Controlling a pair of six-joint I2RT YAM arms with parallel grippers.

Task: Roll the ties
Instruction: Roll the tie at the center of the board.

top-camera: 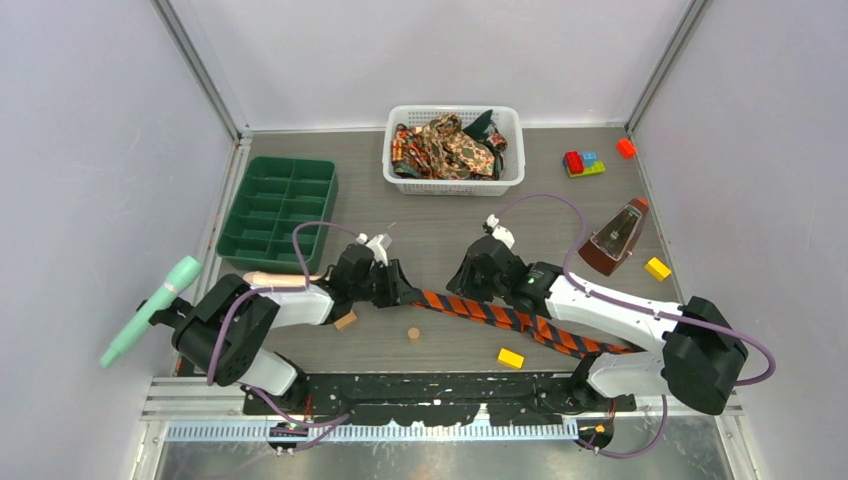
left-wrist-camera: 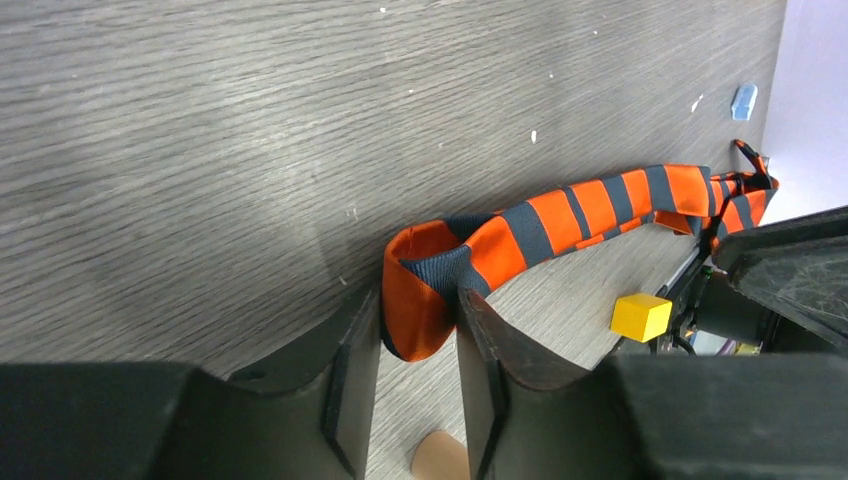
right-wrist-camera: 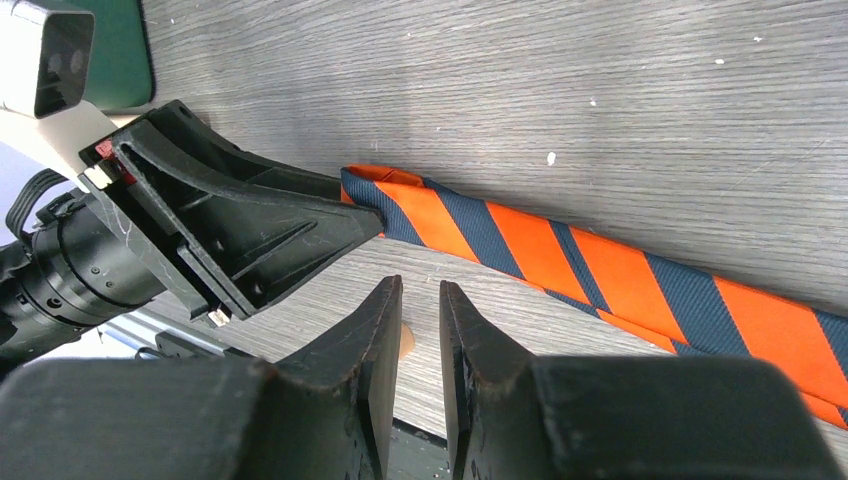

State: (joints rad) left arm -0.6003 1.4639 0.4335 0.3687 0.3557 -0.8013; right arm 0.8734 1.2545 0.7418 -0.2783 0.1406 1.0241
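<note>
— Where's the striped tie (top-camera: 500, 313)?
— Lower middle of the top view, slanting right. The left gripper (left-wrist-camera: 418, 300) pinches its folded end; the right gripper (right-wrist-camera: 421, 288) is barely parted, empty
— Handling?
— Probably light, limp, slippery; hold the fold firmly
</note>
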